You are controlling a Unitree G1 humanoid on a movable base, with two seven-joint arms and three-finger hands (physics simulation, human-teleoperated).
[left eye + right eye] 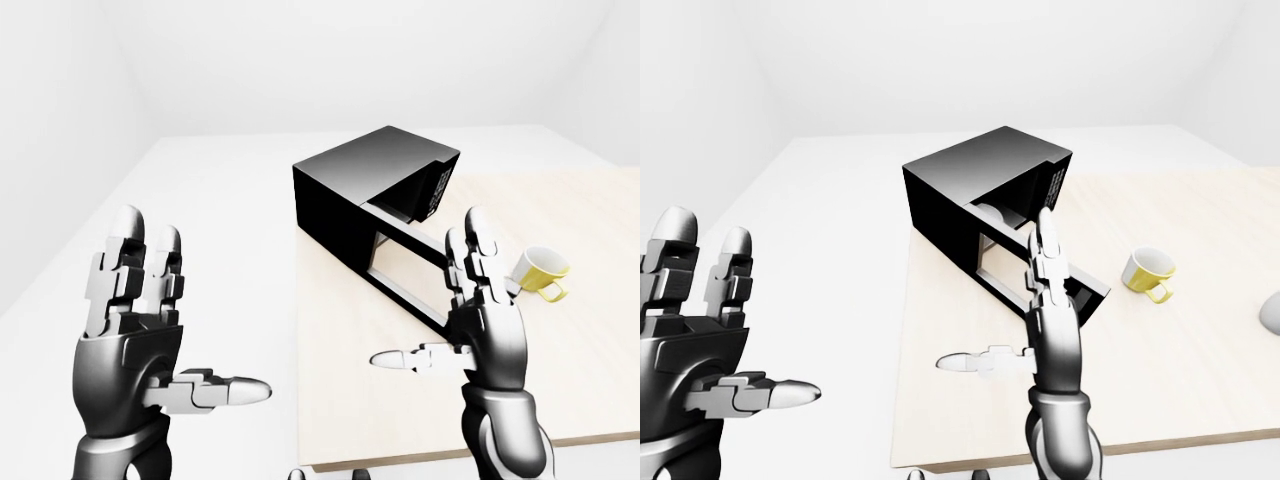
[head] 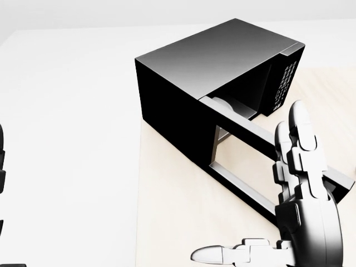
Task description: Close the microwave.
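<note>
A black microwave (image 1: pixel 375 165) stands on the left part of a light wooden table (image 1: pixel 590 370). Its door (image 2: pixel 239 186) hangs wide open, swung out toward the bottom of the view, and its window frame shows the table through it. A pale round plate (image 2: pixel 222 104) shows inside the cavity. My right hand (image 1: pixel 452 300) is open, fingers pointing up and thumb out to the left, just on the near side of the door's outer end. I cannot tell whether it touches the door. My left hand (image 1: pixel 180 310) is open and empty at the lower left, off the table.
A yellow mug (image 1: pixel 541 271) stands on the table to the right of the door. A grey rounded thing (image 1: pixel 1270 312) shows at the right edge of the right-eye view. White floor lies to the left of the table's edge.
</note>
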